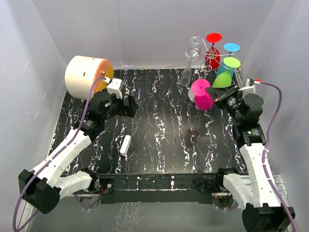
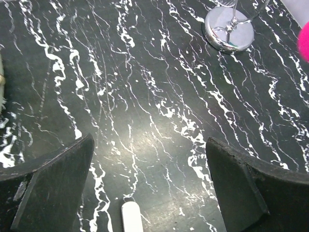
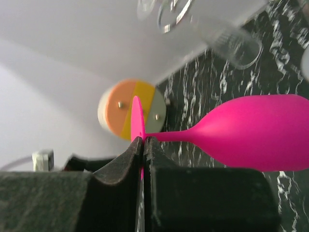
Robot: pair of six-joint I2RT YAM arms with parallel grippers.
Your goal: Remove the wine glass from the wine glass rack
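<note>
The silver wire wine glass rack (image 1: 198,48) stands at the back right; its round shiny base shows in the left wrist view (image 2: 229,31). Red (image 1: 213,53), blue (image 1: 231,48), green (image 1: 223,79) and clear (image 1: 187,75) glasses hang on it upside down. My right gripper (image 1: 217,94) (image 3: 144,141) is shut on the thin foot of a pink wine glass (image 1: 202,94) (image 3: 251,133). It holds the glass upside down, above the table, just in front of the rack and apart from it. My left gripper (image 1: 130,105) (image 2: 149,183) is open and empty over the table's left middle.
A cream drum (image 1: 87,75) with an orange and yellow face lies at the back left, also in the right wrist view (image 3: 131,115). A small white capsule (image 1: 125,145) (image 2: 131,217) lies on the black marbled table (image 1: 164,140). White walls enclose three sides.
</note>
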